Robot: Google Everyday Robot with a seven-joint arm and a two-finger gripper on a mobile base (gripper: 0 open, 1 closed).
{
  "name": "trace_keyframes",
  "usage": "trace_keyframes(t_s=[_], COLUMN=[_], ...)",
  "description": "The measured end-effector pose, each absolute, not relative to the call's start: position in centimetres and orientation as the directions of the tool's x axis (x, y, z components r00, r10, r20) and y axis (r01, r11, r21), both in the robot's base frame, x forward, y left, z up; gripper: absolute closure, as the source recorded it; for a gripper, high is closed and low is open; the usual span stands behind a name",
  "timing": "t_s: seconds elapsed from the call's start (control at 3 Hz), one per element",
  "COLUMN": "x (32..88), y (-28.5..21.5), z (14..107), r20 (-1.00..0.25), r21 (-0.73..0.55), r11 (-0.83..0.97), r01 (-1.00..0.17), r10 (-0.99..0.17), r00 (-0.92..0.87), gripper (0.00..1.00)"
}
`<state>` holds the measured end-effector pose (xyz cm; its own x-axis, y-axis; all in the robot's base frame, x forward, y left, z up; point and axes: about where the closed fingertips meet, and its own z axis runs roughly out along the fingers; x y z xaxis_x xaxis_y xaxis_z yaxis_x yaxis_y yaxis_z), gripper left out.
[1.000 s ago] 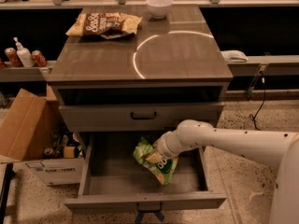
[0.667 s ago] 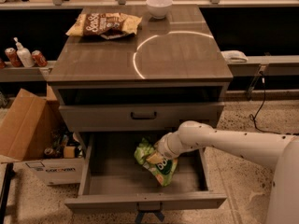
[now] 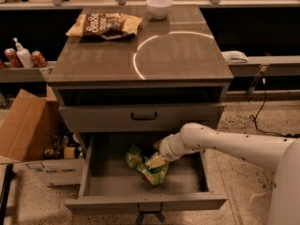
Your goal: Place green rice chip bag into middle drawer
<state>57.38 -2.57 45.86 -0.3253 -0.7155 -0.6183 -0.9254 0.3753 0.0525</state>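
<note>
The green rice chip bag (image 3: 146, 167) is inside the open middle drawer (image 3: 110, 181), near the centre of its grey floor and tilted. My gripper (image 3: 156, 160) is down in the drawer at the bag's upper right side, at the end of my white arm (image 3: 220, 142), which reaches in from the right. The gripper's fingers are visible, spread open at the bag.
A closed drawer front with a black bar handle (image 3: 144, 116) sits above the open drawer. A beige-and-brown chip bag (image 3: 104, 25) and a white bowl (image 3: 159, 6) are on the cabinet top. An open cardboard box (image 3: 33, 139) stands on the floor at left.
The green bag has shifted a little to the left inside the drawer, and the wrist has dipped slightly with it. The rest of the arm has barely moved.
</note>
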Motion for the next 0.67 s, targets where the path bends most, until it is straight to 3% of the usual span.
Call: trace_keyframes(t_s=[0.33,0.67], x=[56.8,55.1], y=[-3.9,-6.1], z=[45.9,45.8], r20=[-0.619,-0.618], r21=[0.062,0.089], r11=[0.411,0.471], r01=[-0.91,-0.877], r10=[-0.699,-0.665], r00=[-0.358,-0.42], gripper=[0.0,0.0])
